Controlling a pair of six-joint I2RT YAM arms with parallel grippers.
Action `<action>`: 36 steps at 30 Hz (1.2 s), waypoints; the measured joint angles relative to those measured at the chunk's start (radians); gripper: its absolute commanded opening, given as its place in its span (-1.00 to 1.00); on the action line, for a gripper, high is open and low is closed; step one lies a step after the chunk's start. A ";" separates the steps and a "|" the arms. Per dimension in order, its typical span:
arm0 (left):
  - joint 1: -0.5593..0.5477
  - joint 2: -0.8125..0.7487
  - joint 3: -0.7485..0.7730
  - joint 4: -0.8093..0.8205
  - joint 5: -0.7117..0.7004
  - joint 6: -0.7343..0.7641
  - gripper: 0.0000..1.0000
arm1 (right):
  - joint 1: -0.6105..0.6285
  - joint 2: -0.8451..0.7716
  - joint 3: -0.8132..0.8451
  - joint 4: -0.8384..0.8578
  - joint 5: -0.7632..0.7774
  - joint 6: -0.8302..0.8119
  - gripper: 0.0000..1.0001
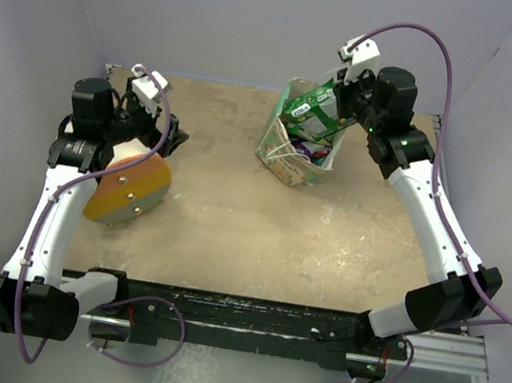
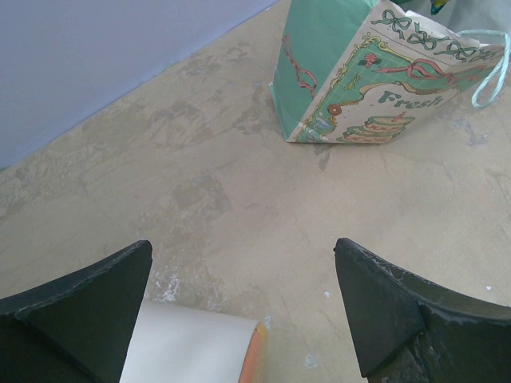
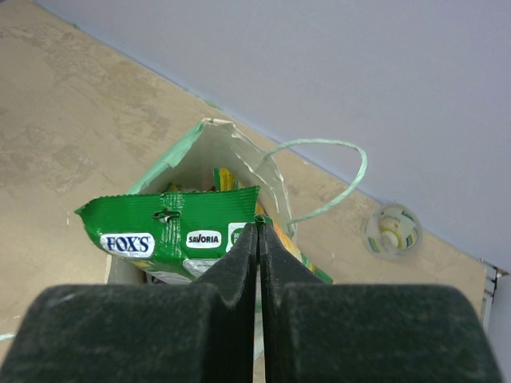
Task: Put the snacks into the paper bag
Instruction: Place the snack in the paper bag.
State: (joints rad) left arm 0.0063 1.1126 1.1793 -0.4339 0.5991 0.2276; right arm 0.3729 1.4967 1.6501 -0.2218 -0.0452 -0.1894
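green packet (image 3: 172, 230) pinched at edge by right gripper (image 3: 257, 229), over paper bag (image 3: 233, 155) mouth

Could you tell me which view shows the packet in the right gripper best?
The right wrist view: the green packet is close up, FOXS and SAVORIA labels readable, its edge pinched by the right gripper over the paper bag. The top external view shows it small; the left wrist view shows only the bag.
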 measured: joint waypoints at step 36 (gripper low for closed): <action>0.000 0.000 -0.015 0.001 0.008 0.000 0.98 | 0.100 0.066 0.007 0.028 0.168 0.103 -1.00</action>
State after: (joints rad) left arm 0.0063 1.1126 1.1645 -0.4332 0.6067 0.2276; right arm 0.4732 1.5631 1.6569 -0.1940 0.1226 -0.0860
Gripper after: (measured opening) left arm 0.990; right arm 0.005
